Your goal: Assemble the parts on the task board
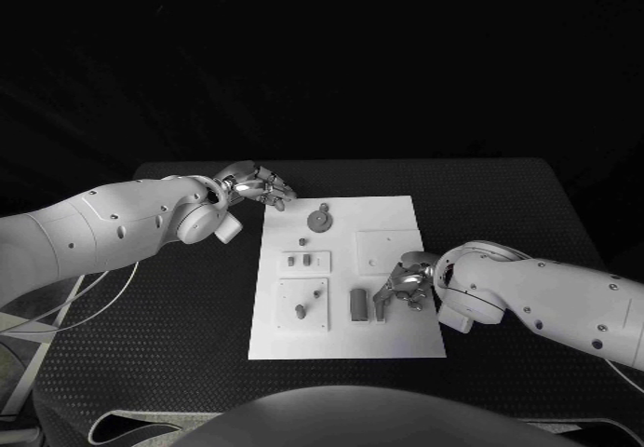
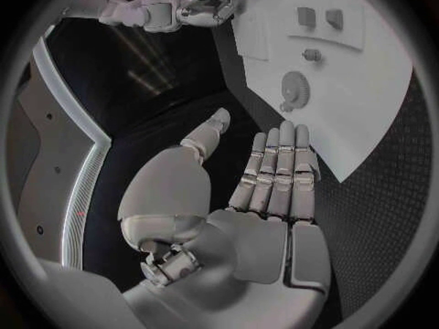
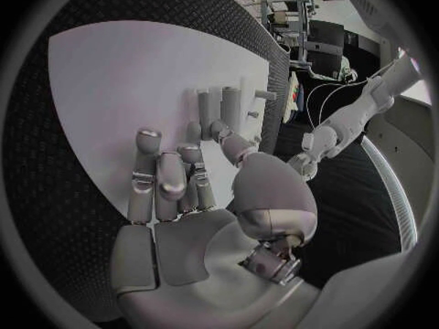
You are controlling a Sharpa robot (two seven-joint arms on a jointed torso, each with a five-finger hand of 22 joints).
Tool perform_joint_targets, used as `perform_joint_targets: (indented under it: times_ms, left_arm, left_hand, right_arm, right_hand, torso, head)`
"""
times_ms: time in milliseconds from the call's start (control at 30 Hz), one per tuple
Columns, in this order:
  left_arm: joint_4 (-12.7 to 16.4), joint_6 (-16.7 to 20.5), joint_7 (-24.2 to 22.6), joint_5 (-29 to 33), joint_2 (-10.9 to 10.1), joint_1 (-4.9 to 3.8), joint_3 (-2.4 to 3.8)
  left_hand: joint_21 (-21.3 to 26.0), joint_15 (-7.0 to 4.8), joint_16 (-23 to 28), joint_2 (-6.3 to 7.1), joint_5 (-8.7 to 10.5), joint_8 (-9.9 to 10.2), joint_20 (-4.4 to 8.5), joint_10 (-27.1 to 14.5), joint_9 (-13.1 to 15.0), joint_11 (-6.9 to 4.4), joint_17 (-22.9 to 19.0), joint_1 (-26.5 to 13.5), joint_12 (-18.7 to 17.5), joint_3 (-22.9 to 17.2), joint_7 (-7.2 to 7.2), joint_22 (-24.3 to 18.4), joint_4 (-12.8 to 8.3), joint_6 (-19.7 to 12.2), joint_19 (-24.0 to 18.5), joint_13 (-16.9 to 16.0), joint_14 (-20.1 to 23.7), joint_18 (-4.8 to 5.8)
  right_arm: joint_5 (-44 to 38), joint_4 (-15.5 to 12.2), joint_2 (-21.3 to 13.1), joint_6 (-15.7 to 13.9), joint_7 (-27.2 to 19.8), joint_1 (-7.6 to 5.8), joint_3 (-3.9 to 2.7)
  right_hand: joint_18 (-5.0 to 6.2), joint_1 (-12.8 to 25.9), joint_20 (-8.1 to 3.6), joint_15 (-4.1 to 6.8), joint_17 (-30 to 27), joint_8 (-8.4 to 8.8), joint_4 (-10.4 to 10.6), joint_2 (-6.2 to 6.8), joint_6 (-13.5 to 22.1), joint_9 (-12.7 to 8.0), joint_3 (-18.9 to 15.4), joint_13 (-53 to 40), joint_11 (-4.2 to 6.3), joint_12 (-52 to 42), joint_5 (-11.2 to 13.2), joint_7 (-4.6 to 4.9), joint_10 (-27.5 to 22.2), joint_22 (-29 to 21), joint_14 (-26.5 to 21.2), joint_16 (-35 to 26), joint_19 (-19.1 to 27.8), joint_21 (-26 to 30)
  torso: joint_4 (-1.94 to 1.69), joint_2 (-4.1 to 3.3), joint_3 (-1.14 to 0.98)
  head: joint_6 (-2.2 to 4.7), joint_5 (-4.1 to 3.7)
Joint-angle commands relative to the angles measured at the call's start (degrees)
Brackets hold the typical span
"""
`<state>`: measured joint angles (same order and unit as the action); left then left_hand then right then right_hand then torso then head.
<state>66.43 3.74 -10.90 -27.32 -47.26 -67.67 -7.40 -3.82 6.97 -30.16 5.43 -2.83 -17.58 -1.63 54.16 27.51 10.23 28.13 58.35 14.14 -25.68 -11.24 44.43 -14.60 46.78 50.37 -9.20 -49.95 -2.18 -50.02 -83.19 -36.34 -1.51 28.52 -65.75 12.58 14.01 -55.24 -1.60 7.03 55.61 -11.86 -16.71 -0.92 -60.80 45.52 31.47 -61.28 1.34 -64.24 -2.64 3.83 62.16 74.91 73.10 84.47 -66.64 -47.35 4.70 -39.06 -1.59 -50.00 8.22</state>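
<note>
Lying flat, grey bar (image 1: 358, 304) points lengthwise toward the robot.

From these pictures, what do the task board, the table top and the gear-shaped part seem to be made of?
Task board: looks like a smooth, matt white sheet, maybe plastic; flat, even, no shine.
Table: black with a fine dotted grain, possibly a rubber or textured mat.
Gear-shaped part: dull grey with a toothed rim; moulded plastic or metal, I cannot tell which.

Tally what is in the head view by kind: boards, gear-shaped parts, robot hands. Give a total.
Task board: 1
Gear: 1
Hands: 2, left hand and right hand
Total: 4
</note>
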Motion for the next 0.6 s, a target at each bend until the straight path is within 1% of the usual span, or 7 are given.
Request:
perform_joint_targets:
  times_ms: [33,267,600]
  left_arm:
    - [0.2,-0.8,-0.3,-0.1,0.1,-0.04,0.03]
    - [0.1,-0.8,-0.3,-0.1,0.1,-0.04,0.03]
    - [0.1,-0.9,-0.3,-0.1,0.1,-0.04,0.03]
  left_hand:
    - [-0.2,0.41,0.3,-0.32,0.0,-0.1,-0.08,-0.4,-0.1,-0.17,0.1,-0.4,0.3,0.3,0.04,-0.1,-0.1,-0.5,-0.3,0.1,0.0,0.93]
    - [-0.2,0.41,0.3,-0.31,0.0,-0.1,-0.08,-0.4,-0.1,-0.17,0.1,-0.4,0.4,0.3,0.04,-0.1,-0.1,-0.5,-0.3,0.1,0.0,0.92]
    - [-0.2,0.41,0.4,-0.3,0.0,-0.1,-0.08,-0.4,-0.1,-0.17,0.2,-0.4,0.4,0.3,0.04,-0.1,-0.1,-0.5,-0.3,0.1,0.0,0.92]
  right_arm:
    - [0.8,-0.4,0.6,2.0,-1.1,0.52,0.33]
    - [0.8,-0.4,0.7,2.3,-1.2,0.52,0.4]
    - [0.6,-0.6,0.9,3.4,-1.4,0.52,0.56]
  right_hand:
    - [0.99,-1.2,-0.1,0.49,-0.1,0.38,-0.2,-1.96,1.0,-0.1,0.6,0.1,0.19,-0.4,-0.2,0.96,0.7,1.0,-0.1,0.1,0.0,-0.1]
    - [0.99,-1.2,-0.11,0.49,-0.1,0.38,-0.2,-2.0,1.0,-0.1,0.6,0.1,0.2,-0.4,-0.2,0.96,0.7,1.0,-0.1,0.1,0.0,-0.1]
    - [0.99,-1.2,-0.1,0.48,-0.2,0.4,-0.2,-2.02,1.0,-0.1,0.6,0.1,0.19,-0.4,-0.2,0.96,0.7,1.0,-0.2,0.1,0.1,0.0]
  torso:
    - [0.04,0.03,0.01]
    - [0.01,0.03,0.0]
    - [-0.06,0.03,0.04]
  head:
    - [0.0,-0.01]
    - [0.0,-0.06]
    - [0.0,0.0]
